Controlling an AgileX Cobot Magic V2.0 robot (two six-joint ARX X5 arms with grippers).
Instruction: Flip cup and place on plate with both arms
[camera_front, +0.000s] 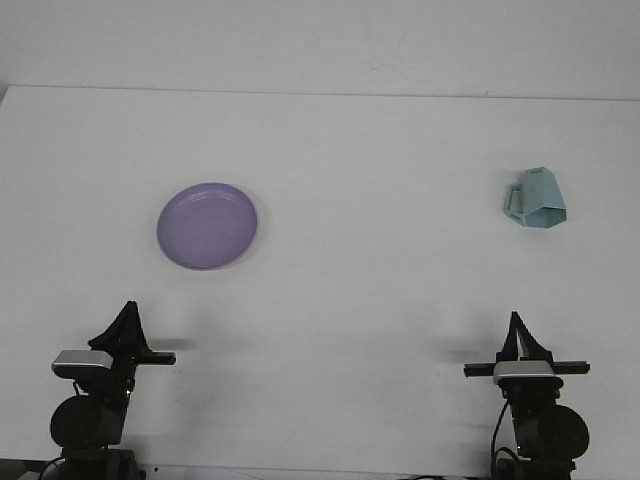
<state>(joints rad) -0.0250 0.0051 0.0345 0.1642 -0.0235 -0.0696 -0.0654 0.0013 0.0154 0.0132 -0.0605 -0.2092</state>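
The white tabletop (380, 300) carries two task items, set well apart from one another.

The purple plate (207, 226) lies flat on the left half of the tabletop. Its rim is round and its surface is bare.

The teal cup (537, 199) sits on the right half of the tabletop, slightly farther from the robot than the plate. The cup is faceted and lies on its side, with the wider open end facing the robot and the narrower base pointing away. Its handle projects toward the left side of the view. The cup is not on the plate and touches no other item.

The left tool (128, 322) is positioned at the lower left of the view, near the front edge of the tabletop and on the robot's side of the plate. Its fingers rise to a dark point. From this angle it cannot be determined whether the fingers are parted or together. The left tool holds nothing and is clear of the plate.

The right tool (520, 335) is positioned at the lower right of the view, on the robot's side of the cup and well apart from it. Its fingers also appear as a single narrow dark point, and they are closed together. The right tool holds nothing.
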